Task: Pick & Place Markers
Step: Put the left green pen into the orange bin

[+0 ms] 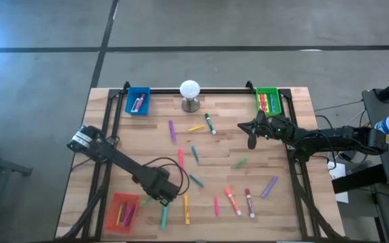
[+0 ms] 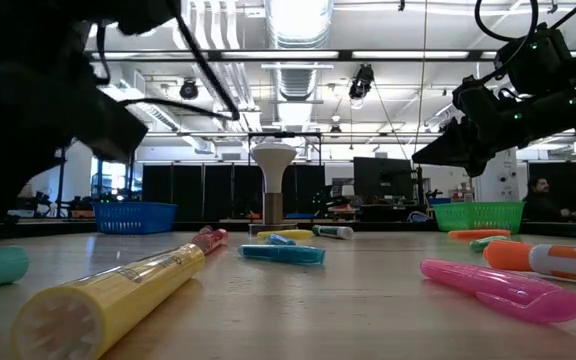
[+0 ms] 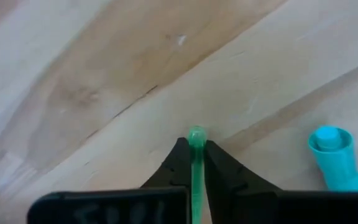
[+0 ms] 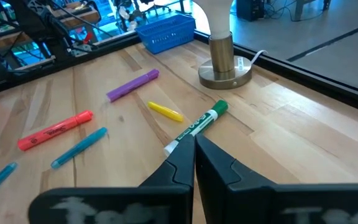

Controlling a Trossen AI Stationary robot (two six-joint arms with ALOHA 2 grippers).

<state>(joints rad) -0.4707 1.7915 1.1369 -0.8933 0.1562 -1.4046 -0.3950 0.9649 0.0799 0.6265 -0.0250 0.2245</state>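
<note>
Markers in many colours lie scattered flat on the wooden table point(image 1: 113, 162). Among them are a teal one point(image 1: 164, 216), a yellow one point(image 1: 186, 208) and a purple one point(image 1: 269, 186). My left gripper point(image 1: 165, 200) points down near the table's front left, shut on a thin green marker point(image 3: 196, 134). The gripper partly hides that marker in the high view. The teal marker point(image 3: 334, 158) lies close beside it. My right gripper point(image 1: 252, 131) hovers shut at the right, short of a green-and-white marker point(image 4: 194, 127). My left gripper pinches the green marker between its two fingers point(image 3: 178, 155), which come from above and point down. The marker runs between the fingers, and its rounded end point(image 3: 196, 132) pokes out just past their tips. Whether it is off the wood, I cannot tell.
A red tray point(image 1: 123, 210) with markers sits at the front left, next to my left gripper. A blue tray point(image 1: 138, 101) is at the back left and a green tray point(image 1: 269, 100) at the back right. A white ball on a metal stand point(image 1: 190, 94) is at the back middle.
</note>
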